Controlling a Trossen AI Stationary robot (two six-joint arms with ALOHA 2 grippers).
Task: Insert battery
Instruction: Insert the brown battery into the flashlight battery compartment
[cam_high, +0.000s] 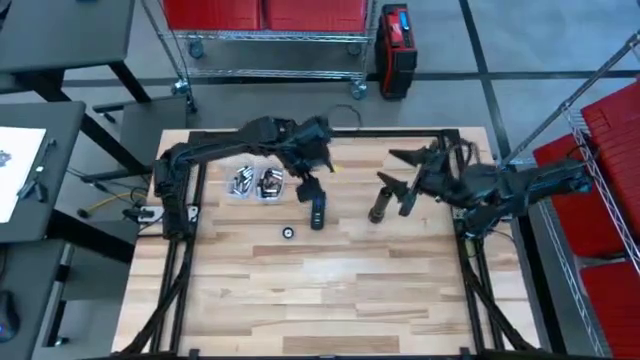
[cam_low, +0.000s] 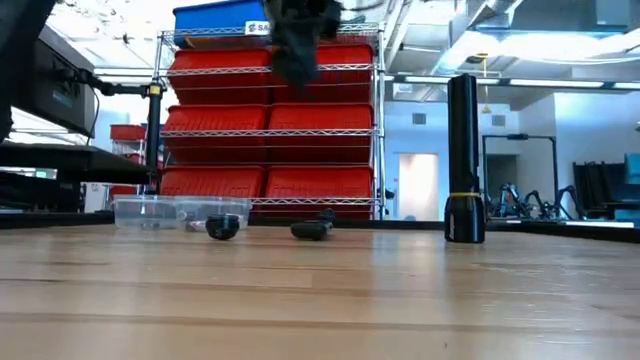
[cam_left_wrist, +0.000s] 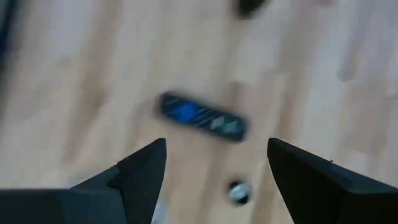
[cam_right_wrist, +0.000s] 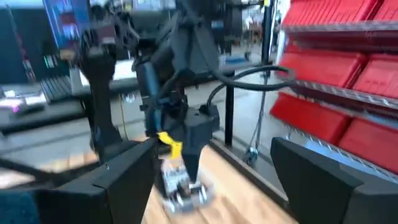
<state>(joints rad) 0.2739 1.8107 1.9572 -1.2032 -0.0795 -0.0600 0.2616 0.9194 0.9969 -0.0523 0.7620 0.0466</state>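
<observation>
A dark blue battery (cam_high: 317, 213) lies flat on the wooden table, also showing in the left wrist view (cam_left_wrist: 202, 117) and the low view (cam_low: 312, 230). My left gripper (cam_high: 311, 190) hangs open above it, fingers pointing down, touching nothing (cam_left_wrist: 214, 171). A small round cap (cam_high: 288, 232) lies on the table beside the battery. A black flashlight (cam_high: 379, 205) stands upright on its end (cam_low: 465, 160). My right gripper (cam_high: 397, 190) is open just right of the flashlight, with nothing between its fingers (cam_right_wrist: 214, 174).
Two clear plastic tubs (cam_high: 255, 183) holding batteries sit left of the left gripper, near the table's far edge. Bare wood stretches over the table's near half. Red bins on a wire shelf (cam_low: 270, 130) stand beyond the far edge.
</observation>
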